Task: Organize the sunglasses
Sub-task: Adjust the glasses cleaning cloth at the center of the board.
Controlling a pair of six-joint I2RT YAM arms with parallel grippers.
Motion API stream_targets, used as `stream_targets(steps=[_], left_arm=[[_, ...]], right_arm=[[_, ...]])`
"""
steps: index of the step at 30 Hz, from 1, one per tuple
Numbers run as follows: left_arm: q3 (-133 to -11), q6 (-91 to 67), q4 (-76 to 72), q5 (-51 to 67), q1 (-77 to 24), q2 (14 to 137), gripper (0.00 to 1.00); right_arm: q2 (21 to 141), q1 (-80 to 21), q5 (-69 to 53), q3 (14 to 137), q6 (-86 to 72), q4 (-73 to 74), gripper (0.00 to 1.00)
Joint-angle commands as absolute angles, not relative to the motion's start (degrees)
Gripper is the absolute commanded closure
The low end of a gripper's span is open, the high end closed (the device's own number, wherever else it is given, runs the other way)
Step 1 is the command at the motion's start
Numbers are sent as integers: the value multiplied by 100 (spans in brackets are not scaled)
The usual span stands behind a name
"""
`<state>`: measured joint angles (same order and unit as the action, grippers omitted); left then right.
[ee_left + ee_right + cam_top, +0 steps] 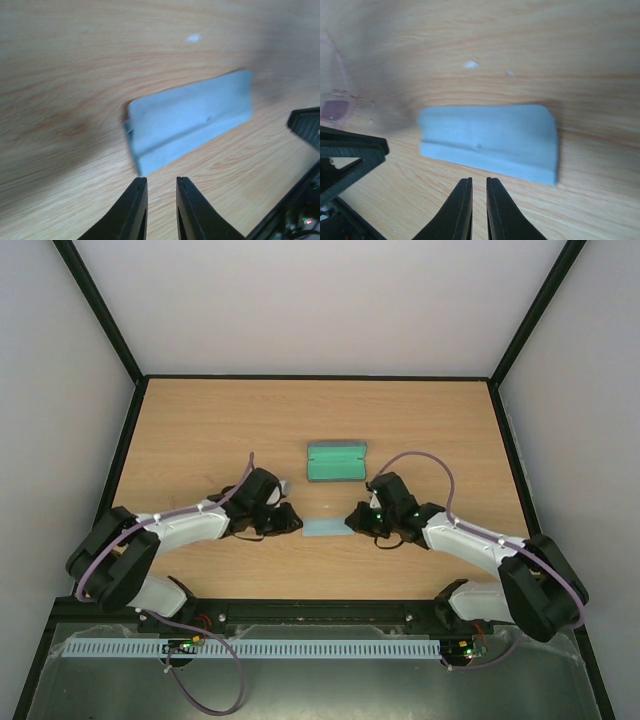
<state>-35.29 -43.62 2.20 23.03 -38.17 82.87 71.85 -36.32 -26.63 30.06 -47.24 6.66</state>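
Sunglasses point(334, 109), one pair: pink-tinted and blurred, lying on the wood beyond the left arm's fingers, outside the case. Cloth point(325, 527), one: light blue, folded, flat between the two tools. Case point(337, 462), one: lid open, teal inside, just beyond the cloth. Left gripper point(161, 181) and right gripper point(479, 181): each slightly parted, holding nothing, tips just short of the cloth's edge. Table point(200, 420): pale wood, bare toward the far edge and both sides. Black frame rails point(99, 305) and white walls point(320, 300) enclose it.
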Motion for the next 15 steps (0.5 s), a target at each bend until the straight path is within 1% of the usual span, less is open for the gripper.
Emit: stream_targets(steps=[1,3,7,15], left_arm=[[-4133,-4314,396,2409,-3778,8325,79],[-4445,-4265,385,2510,-3786,8639,80],[-4854,-4204,345,2563,-3860,9106,86],[-4925,-4261,33,2551,-4030,9685,91]], right_arm=[[7461,-3608,-2893,3559,-4522,707,88],[7784,-3603,-3040,3749,-4457,603,89],[8459,-3603,-3272,4059,-4373,392,89],[9176,-3605,-3397,4199,-4301,154,91]])
